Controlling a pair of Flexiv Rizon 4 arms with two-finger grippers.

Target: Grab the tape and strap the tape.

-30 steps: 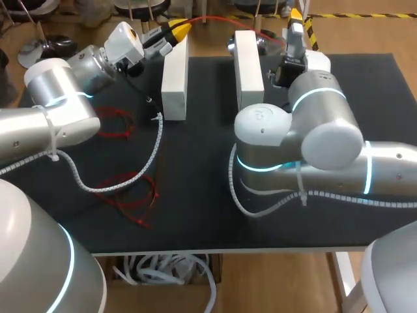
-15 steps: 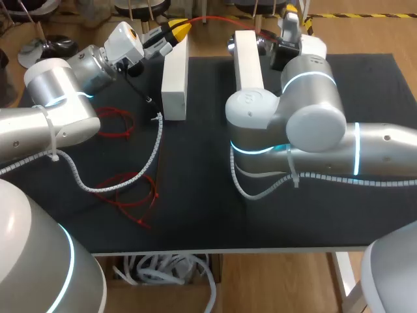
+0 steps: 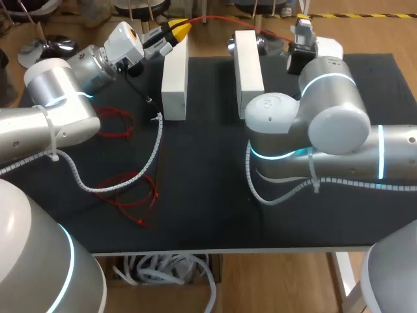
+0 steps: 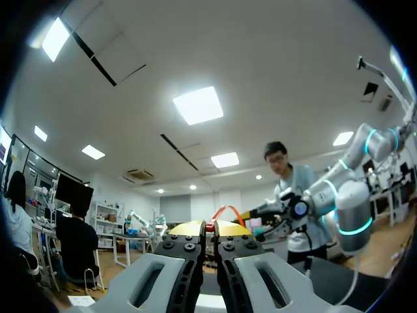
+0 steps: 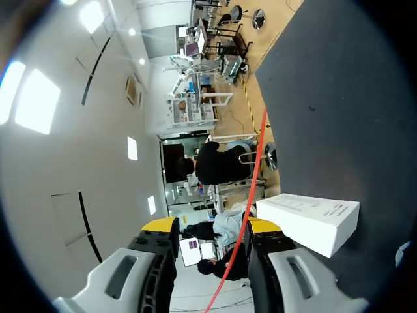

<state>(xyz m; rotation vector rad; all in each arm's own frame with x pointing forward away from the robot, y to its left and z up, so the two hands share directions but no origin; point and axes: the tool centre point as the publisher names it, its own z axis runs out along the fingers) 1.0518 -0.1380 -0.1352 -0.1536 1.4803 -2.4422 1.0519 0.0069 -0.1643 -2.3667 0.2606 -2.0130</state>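
Left gripper (image 3: 176, 27), clamped tight on one end of the red tape (image 3: 218, 17), holds it stretched past the two white blocks (image 3: 174, 72) on the surface (image 3: 208, 195). Farther right, the right gripper (image 5: 210, 227) stands open astride the tape, seemingly placed to close on it.

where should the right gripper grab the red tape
Take the span held in the air: the red tape runs lengthwise between the open fingers of the right gripper, its other end pinched in the left gripper. Close across it from both sides there.
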